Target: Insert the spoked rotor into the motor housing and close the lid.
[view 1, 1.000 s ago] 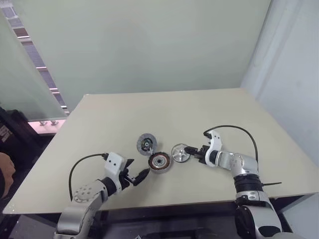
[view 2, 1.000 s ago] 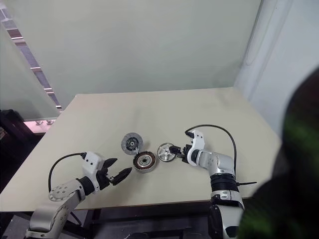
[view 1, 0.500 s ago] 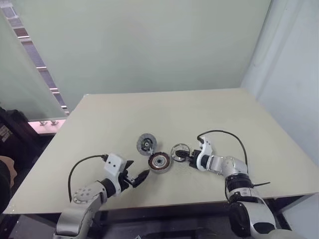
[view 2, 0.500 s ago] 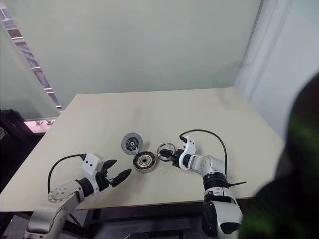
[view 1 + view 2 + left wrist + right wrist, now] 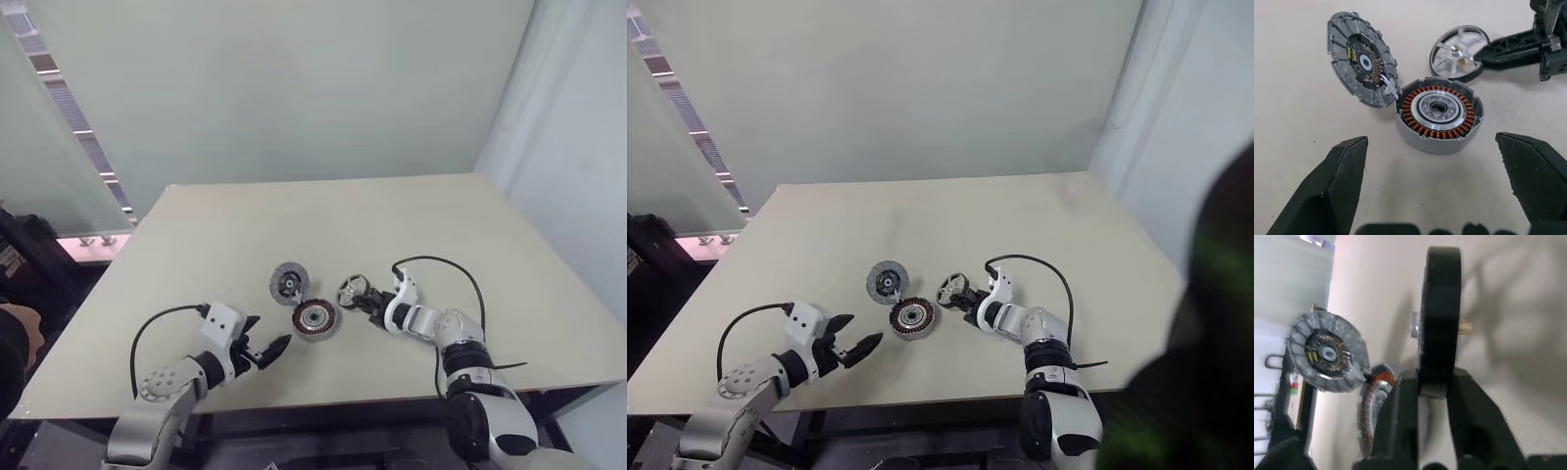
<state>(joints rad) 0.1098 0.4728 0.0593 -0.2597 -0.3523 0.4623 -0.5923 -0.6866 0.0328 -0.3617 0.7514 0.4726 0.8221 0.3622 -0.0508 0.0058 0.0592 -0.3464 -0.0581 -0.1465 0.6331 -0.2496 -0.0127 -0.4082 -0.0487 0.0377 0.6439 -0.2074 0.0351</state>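
Beige table (image 5: 411, 215) stood against a pale green wall. At left, the left gripper (image 5: 263, 351) hovered with fingers spread wide, holding nothing. A grey lid (image 5: 1361, 58) leaned against the motor housing (image 5: 1440, 115) mid-table. Just right, the right gripper (image 5: 364, 299) pinched the spoked rotor (image 5: 1459, 51), tilted on edge.

Before me: one beige table (image 5: 411, 220) with a plain matte top, pale green wall (image 5: 294, 88) behind it, white curtain-like panel (image 5: 578, 166) to my right, frosted glass partition (image 5: 39, 166) with a slatted strip to my left, soft even light throughout.
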